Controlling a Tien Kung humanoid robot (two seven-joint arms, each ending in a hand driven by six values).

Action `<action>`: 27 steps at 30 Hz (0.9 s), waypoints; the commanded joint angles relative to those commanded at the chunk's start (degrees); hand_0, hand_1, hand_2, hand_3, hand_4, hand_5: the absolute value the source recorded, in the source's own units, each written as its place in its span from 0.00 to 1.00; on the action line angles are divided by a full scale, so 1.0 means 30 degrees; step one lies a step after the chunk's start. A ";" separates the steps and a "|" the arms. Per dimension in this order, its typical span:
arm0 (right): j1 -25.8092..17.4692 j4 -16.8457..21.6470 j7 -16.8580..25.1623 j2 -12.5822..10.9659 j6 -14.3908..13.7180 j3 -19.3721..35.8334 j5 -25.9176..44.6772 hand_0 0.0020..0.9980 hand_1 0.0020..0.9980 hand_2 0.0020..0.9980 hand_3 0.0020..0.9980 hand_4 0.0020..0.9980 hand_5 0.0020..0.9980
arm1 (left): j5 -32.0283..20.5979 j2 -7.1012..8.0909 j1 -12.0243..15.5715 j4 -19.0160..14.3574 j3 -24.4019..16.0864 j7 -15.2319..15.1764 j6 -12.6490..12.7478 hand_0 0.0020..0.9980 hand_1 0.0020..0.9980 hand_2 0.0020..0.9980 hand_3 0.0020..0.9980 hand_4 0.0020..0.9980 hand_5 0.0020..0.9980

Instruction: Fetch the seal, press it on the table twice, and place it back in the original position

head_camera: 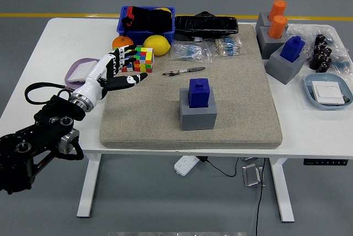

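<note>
Left hand with fingers spread, empty; two blue seals, two orange seals beyond.

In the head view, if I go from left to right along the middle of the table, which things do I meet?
Left hand → rainbow cube → pen → blue seal on its grey base → light blue dish.

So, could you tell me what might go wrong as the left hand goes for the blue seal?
The left hand hovers open beside the Rubik's cube and pen, so a sweep toward the blue seal could knock them. The seal merely sits in its grey holder, which might lift or tip.
</note>
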 joint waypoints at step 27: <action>-0.0088 0.0000 0.0043 0.0139 0.0008 -0.0191 0.0320 0.89 0.75 0.73 0.73 0.83 0.52 | -0.0633 -0.2722 -0.1189 -0.0313 0.2865 -0.0274 0.0132 0.94 0.88 0.89 0.90 0.87 0.07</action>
